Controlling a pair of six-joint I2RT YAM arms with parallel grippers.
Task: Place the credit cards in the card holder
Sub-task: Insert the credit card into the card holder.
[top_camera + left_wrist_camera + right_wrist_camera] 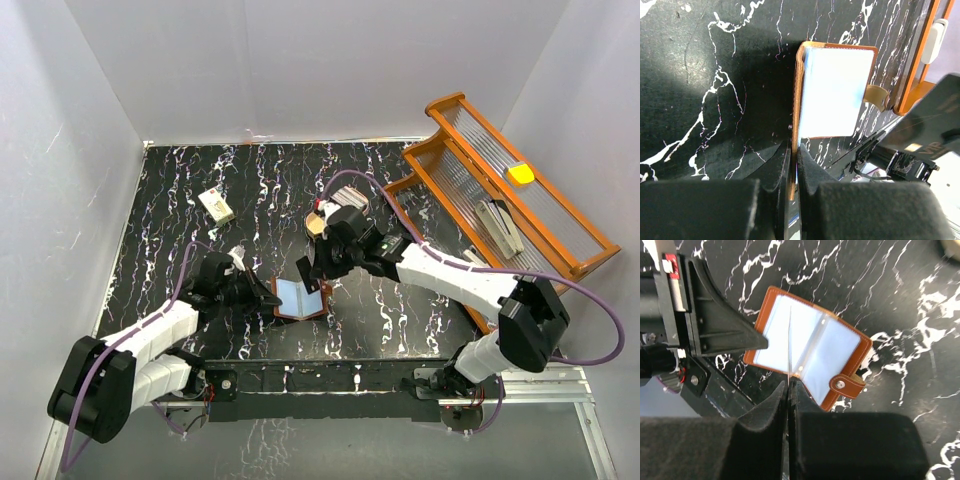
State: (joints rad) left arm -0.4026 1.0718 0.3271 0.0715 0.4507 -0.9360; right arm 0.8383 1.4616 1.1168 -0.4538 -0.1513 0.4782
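So the card holder [302, 300] is open on the black marbled table [170, 210] with its left cover held up off it, roughly in the middle and a bit toward the near edge, with its grey-blue lining facing up and the snap tab [847, 385] sticking out off one side. The left claw [794, 155] is pinched tight on the brown edge of the holder's cover, fingers basically together with just the leather between them. The right claw [789, 385] is clamped on one credit card [789, 340], held on edge right over the holder's fold. From its own wrist cam the card is just a thin pale line, and I can't tell if the tip is actually in a pocket. Further out there's a small cream block [216, 204] toward the back left and an orange wooden rack [470, 165] off to the right.
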